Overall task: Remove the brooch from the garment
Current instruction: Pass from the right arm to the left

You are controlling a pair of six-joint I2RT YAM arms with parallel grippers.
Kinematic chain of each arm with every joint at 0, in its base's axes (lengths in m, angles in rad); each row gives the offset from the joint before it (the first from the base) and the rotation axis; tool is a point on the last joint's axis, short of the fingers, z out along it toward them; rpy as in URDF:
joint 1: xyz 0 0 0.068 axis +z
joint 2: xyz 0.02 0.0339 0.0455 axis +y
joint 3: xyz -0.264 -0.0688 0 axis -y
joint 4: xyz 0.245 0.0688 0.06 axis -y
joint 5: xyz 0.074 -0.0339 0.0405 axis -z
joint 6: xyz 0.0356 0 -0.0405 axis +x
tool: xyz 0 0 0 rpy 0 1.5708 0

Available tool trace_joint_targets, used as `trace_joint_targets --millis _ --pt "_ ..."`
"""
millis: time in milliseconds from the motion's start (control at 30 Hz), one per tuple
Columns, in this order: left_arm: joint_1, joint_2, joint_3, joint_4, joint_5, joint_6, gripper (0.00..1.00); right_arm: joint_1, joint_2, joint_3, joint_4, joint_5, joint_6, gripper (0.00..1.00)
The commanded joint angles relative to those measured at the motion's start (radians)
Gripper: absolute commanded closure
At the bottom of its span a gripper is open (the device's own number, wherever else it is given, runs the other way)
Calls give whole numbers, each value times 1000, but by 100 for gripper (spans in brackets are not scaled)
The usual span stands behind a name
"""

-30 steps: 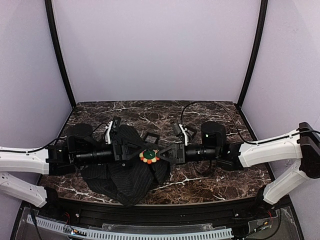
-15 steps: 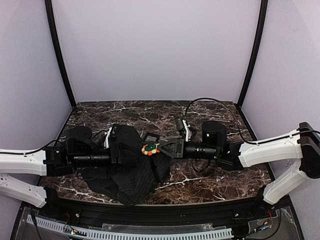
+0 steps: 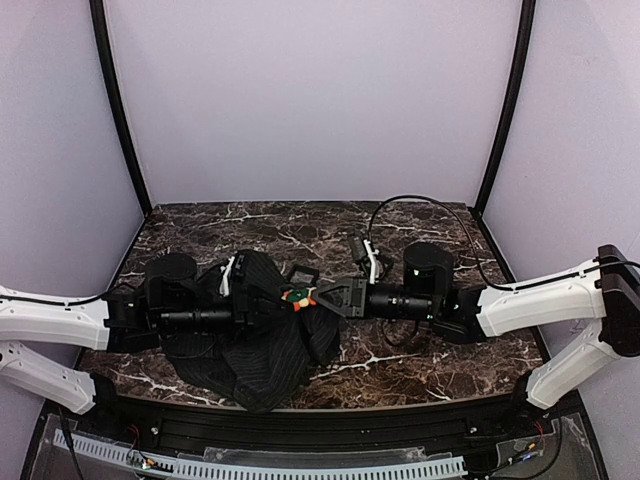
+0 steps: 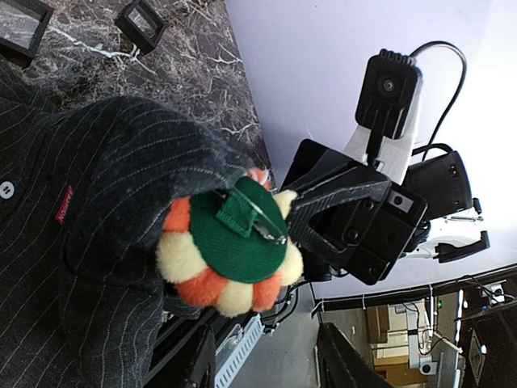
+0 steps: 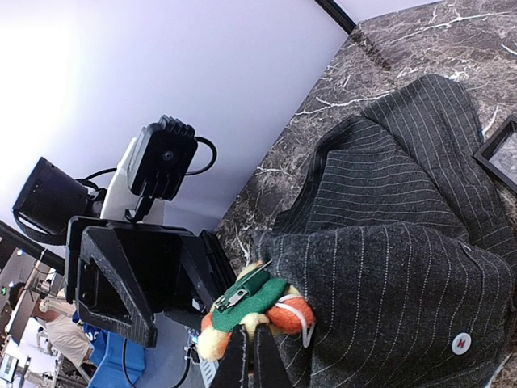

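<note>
The brooch [image 3: 296, 296] is a round flower with orange and cream petals. Its green felt back and metal clasp face the left wrist camera [image 4: 234, 250]. It sits against a raised fold of the black pinstriped garment [image 3: 265, 345]. My right gripper [image 3: 318, 297] is shut, and in its wrist view its fingertips [image 5: 250, 356] pinch a cream petal of the brooch [image 5: 257, 303]. My left gripper [image 3: 266, 305] is over the garment just left of the brooch. In its wrist view its fingers [image 4: 199, 364] stand wide apart, with nothing between them.
A small black square box [image 3: 303, 274] lies on the marble table [image 3: 420, 225] behind the garment; it also shows in the right wrist view [image 5: 501, 153]. Two such boxes [image 4: 139, 24] show in the left wrist view. Black frame posts stand at both back corners.
The right gripper has lifted the brooch up and slightly back, raising the cloth with it. The left gripper is still just to the left of the brooch.
</note>
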Motion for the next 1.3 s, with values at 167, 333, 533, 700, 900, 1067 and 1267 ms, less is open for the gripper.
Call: trace_joint_targets --millis 167,333,533,700,900,1067,1267 --pt "34 5 -35 108 -21 -43 51 17 -29 -17 74 -19 -9 100" --pt "36 32 -44 144 -21 -60 52 17 -32 -13 82 -30 -9 100" --pt "39 74 -49 215 -35 -76 62 19 -34 -17 75 -40 -10 100" --pt "39 102 -49 239 -43 -82 83 18 -41 -26 51 -41 -11 100" --pt "39 67 -58 176 -60 -57 99 20 -63 -18 -6 -20 -25 100" --pt "54 12 -30 61 -41 21 99 19 -93 -1 -64 19 -49 79" --pt "94 -3 74 -174 93 187 99 18 -160 62 -233 89 -136 24"
